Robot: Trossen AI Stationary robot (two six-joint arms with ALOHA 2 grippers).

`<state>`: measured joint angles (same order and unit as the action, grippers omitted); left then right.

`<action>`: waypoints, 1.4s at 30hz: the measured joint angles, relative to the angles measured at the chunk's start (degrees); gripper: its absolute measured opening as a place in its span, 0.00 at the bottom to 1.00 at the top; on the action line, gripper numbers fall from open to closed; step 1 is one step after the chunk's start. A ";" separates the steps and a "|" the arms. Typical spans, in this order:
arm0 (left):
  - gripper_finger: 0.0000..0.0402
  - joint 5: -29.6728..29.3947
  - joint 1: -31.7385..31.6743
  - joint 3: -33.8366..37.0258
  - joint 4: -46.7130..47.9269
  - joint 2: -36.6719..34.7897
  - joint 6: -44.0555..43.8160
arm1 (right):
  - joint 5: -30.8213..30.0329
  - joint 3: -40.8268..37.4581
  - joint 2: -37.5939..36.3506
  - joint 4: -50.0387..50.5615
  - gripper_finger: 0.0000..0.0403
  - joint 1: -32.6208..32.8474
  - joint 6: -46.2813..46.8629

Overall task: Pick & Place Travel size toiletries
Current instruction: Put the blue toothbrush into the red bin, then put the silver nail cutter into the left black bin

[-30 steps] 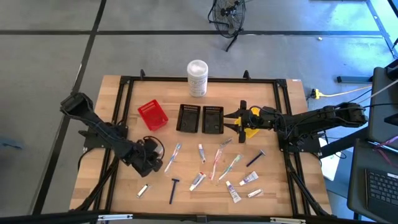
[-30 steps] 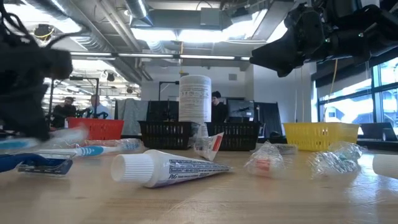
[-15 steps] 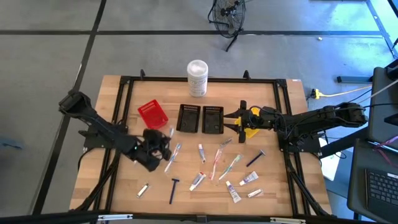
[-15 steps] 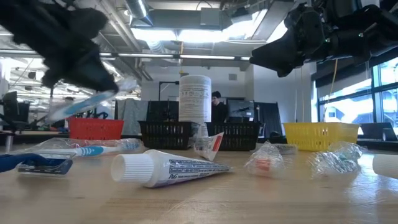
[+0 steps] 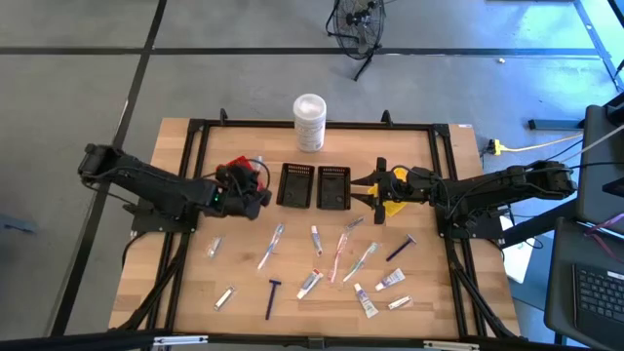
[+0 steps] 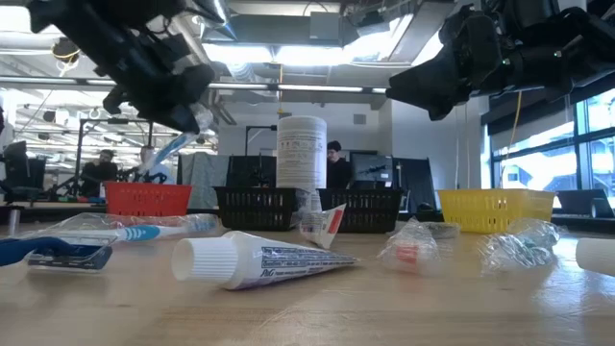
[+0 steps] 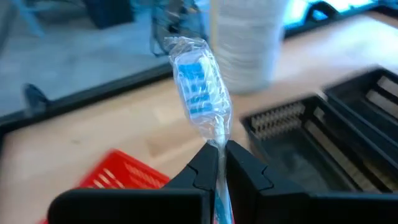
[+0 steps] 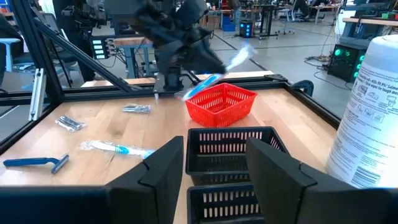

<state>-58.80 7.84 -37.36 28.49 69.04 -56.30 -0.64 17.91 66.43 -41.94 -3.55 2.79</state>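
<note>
Since a second ago my left gripper (image 5: pixel 255 187) has carried a wrapped toothbrush (image 7: pixel 200 93), pinched tight, up over the red bin (image 5: pixel 234 172); my right gripper (image 5: pixel 369 192) waits spread beside the yellow bin (image 5: pixel 394 206).

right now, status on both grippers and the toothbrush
Left gripper shut on wrapped toothbrush, raised over red bin. Right gripper open, waiting over yellow bin. Nothing in the way.

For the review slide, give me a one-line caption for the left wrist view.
Left gripper shut on a wrapped blue toothbrush, held above the red bin, black bins beside.
</note>
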 joint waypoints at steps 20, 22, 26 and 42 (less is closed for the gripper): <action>0.04 4.11 -15.36 8.19 2.10 0.28 -10.18 | 0.00 -0.02 0.00 2.98 0.43 0.06 2.78; 0.04 4.76 -15.71 9.33 1.65 0.28 -12.01 | 0.00 -0.02 0.00 3.01 0.43 0.06 2.78; 0.06 7.21 -16.16 11.57 -0.43 0.28 -12.85 | 0.00 -0.02 0.00 3.03 0.43 0.06 2.78; 0.25 12.23 -17.06 12.90 -7.68 0.28 -4.13 | 0.00 -0.02 0.00 3.14 0.44 0.06 2.78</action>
<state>-46.57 -9.21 -24.47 20.81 69.32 -60.42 -0.64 17.89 66.43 -38.80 -3.49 5.56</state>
